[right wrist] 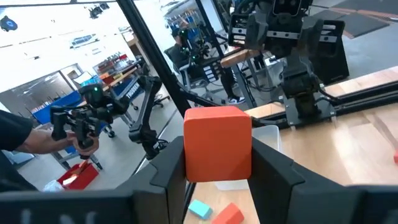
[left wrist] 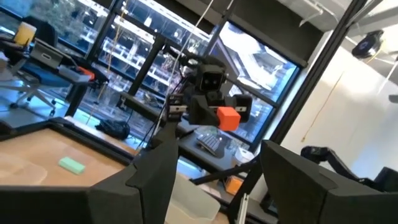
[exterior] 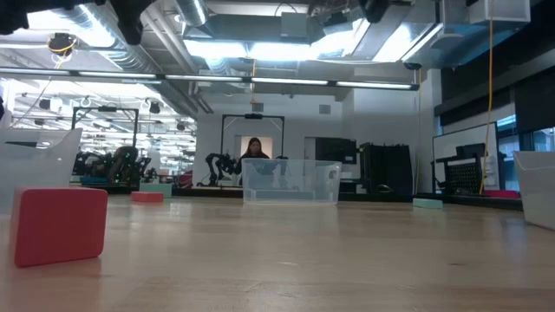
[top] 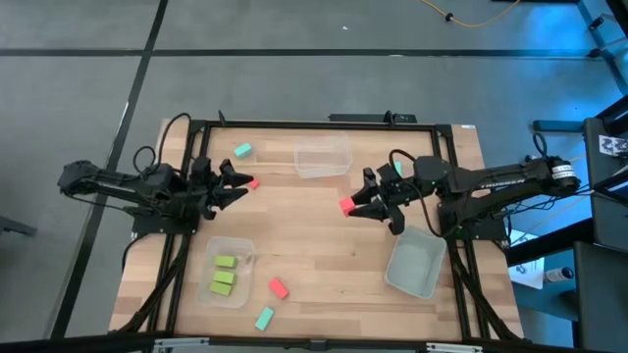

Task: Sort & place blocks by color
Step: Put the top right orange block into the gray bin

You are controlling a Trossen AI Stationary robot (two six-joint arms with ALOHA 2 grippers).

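No legible writing is seen in any view. At the left, the left tool (top: 247, 183) is held part open and empty above the worktop (top: 324, 245), a red block (top: 253, 183) lying just at its fingertips and a teal block (top: 242, 150) beyond it. Three green blocks (top: 224, 277) are seen in a clear tub (top: 242, 247) only from above. A person (exterior: 254, 149) far behind the worktop is shown in the low view. At the right, the right tool (top: 347, 207) is closed on a second red block (right wrist: 217, 143), raised clear of the worktop.
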